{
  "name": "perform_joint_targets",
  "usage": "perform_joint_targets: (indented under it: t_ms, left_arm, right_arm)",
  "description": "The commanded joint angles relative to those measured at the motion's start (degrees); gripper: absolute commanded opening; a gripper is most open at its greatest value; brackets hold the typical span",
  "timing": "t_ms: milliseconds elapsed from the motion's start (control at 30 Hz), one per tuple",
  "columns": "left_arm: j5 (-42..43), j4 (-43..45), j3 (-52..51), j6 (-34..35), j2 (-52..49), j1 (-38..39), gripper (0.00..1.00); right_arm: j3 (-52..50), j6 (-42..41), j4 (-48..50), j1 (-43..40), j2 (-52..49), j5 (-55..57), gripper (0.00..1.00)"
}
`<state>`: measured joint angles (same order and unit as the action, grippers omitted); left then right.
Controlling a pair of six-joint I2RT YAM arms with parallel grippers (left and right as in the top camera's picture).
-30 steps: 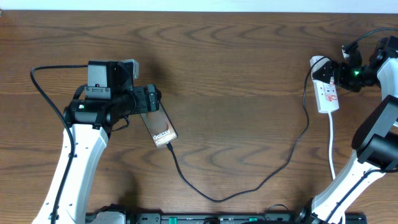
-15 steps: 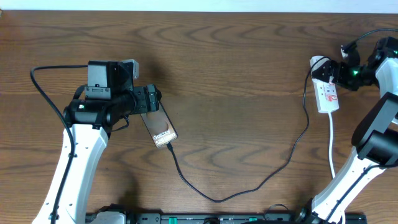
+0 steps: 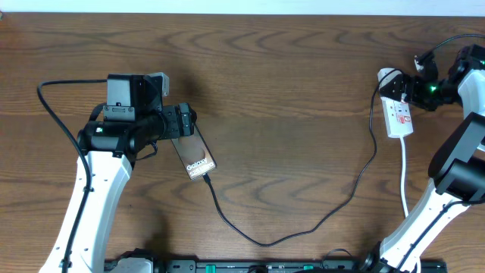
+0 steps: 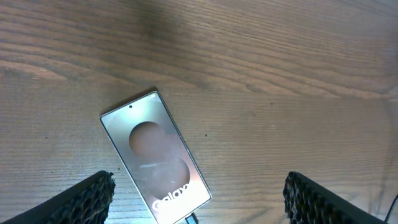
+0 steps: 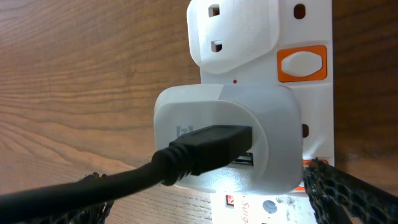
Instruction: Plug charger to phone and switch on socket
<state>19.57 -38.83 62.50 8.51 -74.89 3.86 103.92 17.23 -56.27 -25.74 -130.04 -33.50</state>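
My left hand (image 3: 186, 123) is spread wide and pinching nothing. In the wrist view both fingers (image 4: 87, 199) sit in the bottom corners, with the phone (image 4: 155, 162) lying flat on the table (image 3: 288, 76) between them, untouched. It's angled, top end toward the upper left, "Galaxy" lettering running off the bottom edge. From overhead that hand hangs over the phone's upper end, left of centre.

At the phone's lower end the charger (image 3: 303, 227) tip meets the edge and looks plugged in. From there the black cable dips toward the bottom of the frame, then climbs up the right side.

Over to my right hand (image 3: 409, 89), upper right of the overhead view: also wide open, gripping nothing, right at the socket (image 3: 399, 114). In its wrist view the dark mesh fingers frame the bottom corners. Between them a white adapter (image 5: 224, 124) is seated in the strip with a black plug pushed into its face. An orange switch (image 5: 301, 64) shows at the upper right. I can't tell whether it's on.
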Motion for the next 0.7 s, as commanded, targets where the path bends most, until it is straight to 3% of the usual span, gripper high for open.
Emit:
perform_joint_targets:
  t_ms: [0,400,667]
  left_arm:
    - [0.31,-0.22,0.42,-0.98,0.04,0.09,0.87]
    - [0.31,-0.52,0.42,-0.98,0.04,0.09,0.87]
    - [0.31,-0.59,0.42,-0.98,0.04,0.09,0.87]
  right_arm:
    - [-1.40,-0.24,-2.01,2.75,-3.23,-5.42,0.99]
    - [-1.66,-0.42,-2.95,5.25,-3.23,-8.20,0.99]
    - [-0.83,-11.41,-3.02,2.58,-2.05,6.49,0.99]
